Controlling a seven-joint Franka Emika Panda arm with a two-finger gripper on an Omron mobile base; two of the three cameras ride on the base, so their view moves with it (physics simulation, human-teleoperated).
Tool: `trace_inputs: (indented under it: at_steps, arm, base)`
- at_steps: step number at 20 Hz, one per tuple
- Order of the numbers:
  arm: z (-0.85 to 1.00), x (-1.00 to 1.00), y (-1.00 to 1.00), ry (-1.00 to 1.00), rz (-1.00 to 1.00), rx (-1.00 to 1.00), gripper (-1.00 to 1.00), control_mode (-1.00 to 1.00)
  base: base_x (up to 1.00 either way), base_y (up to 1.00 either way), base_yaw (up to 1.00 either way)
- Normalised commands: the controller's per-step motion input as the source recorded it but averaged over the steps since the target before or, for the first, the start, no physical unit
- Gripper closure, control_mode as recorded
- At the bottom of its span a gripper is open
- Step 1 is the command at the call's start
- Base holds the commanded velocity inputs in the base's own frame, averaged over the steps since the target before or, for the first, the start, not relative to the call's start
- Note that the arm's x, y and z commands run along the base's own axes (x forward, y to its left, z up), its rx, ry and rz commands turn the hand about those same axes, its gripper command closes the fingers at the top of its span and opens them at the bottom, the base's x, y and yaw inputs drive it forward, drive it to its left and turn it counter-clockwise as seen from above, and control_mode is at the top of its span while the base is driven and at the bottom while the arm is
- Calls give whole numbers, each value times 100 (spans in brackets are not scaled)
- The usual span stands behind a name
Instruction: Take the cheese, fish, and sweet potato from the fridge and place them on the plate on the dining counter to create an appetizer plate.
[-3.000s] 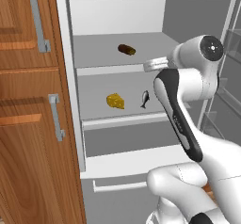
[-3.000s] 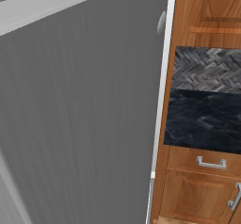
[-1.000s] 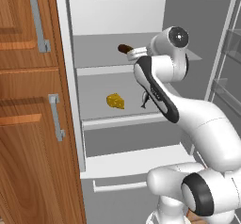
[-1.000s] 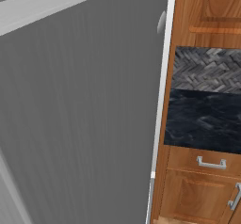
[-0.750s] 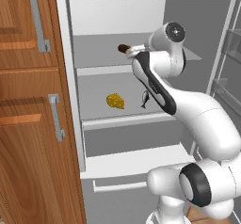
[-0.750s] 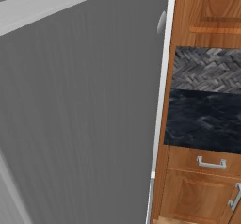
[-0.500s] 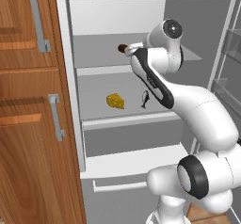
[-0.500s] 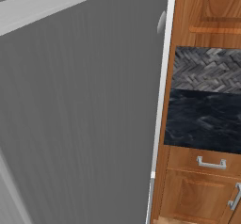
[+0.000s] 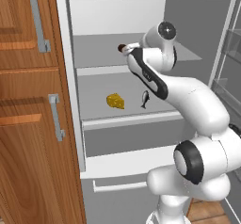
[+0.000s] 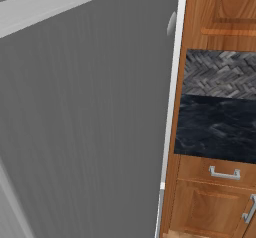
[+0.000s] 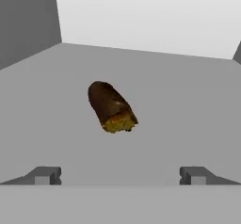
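Inside fridge [image 9: 141, 16]: sweet potato [image 11: 111, 107] upstairs, cheese [image 9: 115, 101] and probably fish [image 9: 145, 97] below; fingers [image 11: 190, 175] apart.

The tall light-grey fridge [image 9: 66, 77] looks like smooth, dull plastic inside, and its big grey door [image 10: 85, 122] has faint brushed lines like metal. The brown wooden cabinets [image 9: 23, 124] show wavy grain and a soft shine, with dull silver metal handles [image 9: 55, 117]. The dark reddish-brown sweet potato [image 11: 110, 106] looks rough and crumbly at its yellow end. The yellow-orange cheese wedge [image 9: 115, 101] looks bumpy and pitted. The black marbled stone wall counter [image 10: 216, 127] looks a bit glossy.
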Motion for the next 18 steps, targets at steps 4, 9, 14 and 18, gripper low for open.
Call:
trace_inputs:
  at_steps: [4,9,14,18]
  arm:
    - [-4,42,0,0,1,0,-100,-100]
    - [0,49,0,0,0,0,-100,-100]
    - [1,42,0,0,0,0,-100,-100]
    - [0,39,2,0,0,0,-100,-100]
  base:
    - [0,0,0]
    - [0,0,0]
    - [0,0,0]
    - [0,0,0]
